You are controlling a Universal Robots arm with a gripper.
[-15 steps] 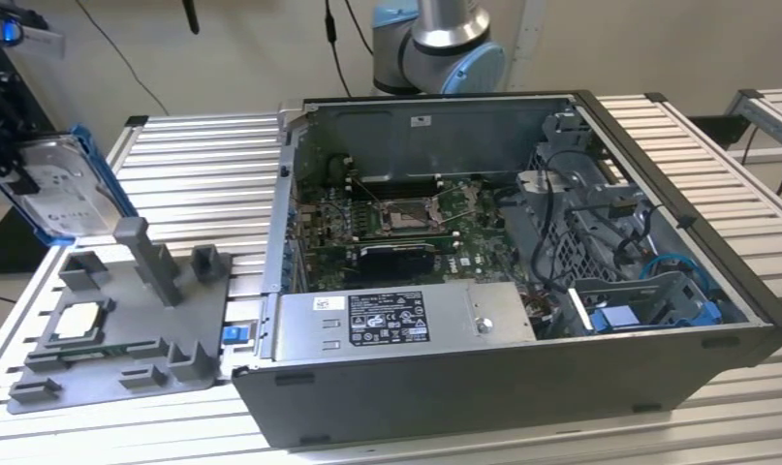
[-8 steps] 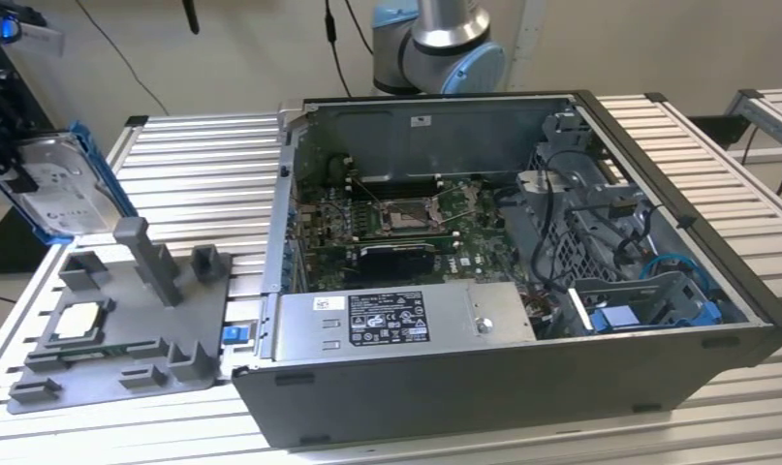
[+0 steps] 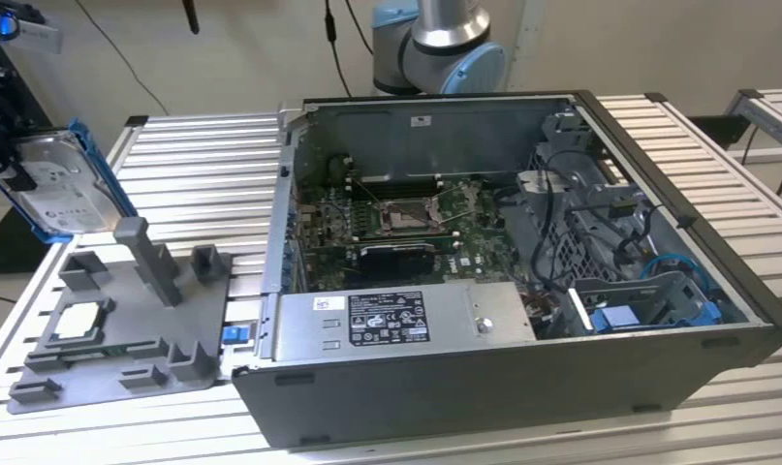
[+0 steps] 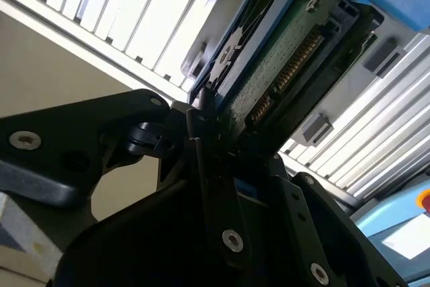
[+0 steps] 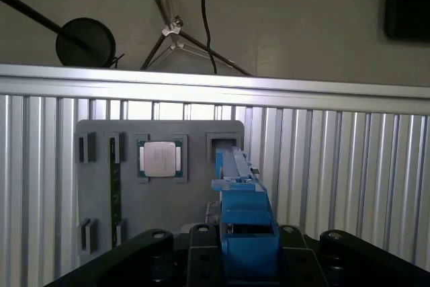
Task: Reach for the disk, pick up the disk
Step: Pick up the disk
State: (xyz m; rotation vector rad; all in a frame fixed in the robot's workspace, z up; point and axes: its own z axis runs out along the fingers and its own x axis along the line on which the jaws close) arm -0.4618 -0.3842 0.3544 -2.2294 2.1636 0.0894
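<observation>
- One claw (image 3: 14,160) was at work, and its jaws were clamped together on the disk (image 3: 65,189), so there was no gap left to cross between them.
- Both wrist views showed the hold. In the first wrist view the disk's blue frame (image 5: 243,206) sat squarely between the black fingers (image 5: 201,247). In the second wrist view one finger (image 4: 215,193) pressed the near end of the disk, whose green circuit-board face (image 4: 282,65) was turned to that camera.
- One relation mattered most: the disk's long axis ran straight out from the claw, in line with the fingers, and the grip was at the near short end.
- Beyond the disk's far end lay the grey slotted stand (image 5: 195,132), with the small square processor chip (image 5: 160,159) seated in it off to one side of the disk's line.
- From the exterior view, the disk stood on edge with its labelled face visible, hanging above the stand (image 3: 119,329) and seemingly clear of its slots, though the gap was hard to judge.
- Well apart from the claw, toward the exterior view's right, sat the open computer case (image 3: 494,387) on the ribbed metal table (image 3: 197,165).
- By my judgement the reach was done and the pick-up was largely made.
</observation>
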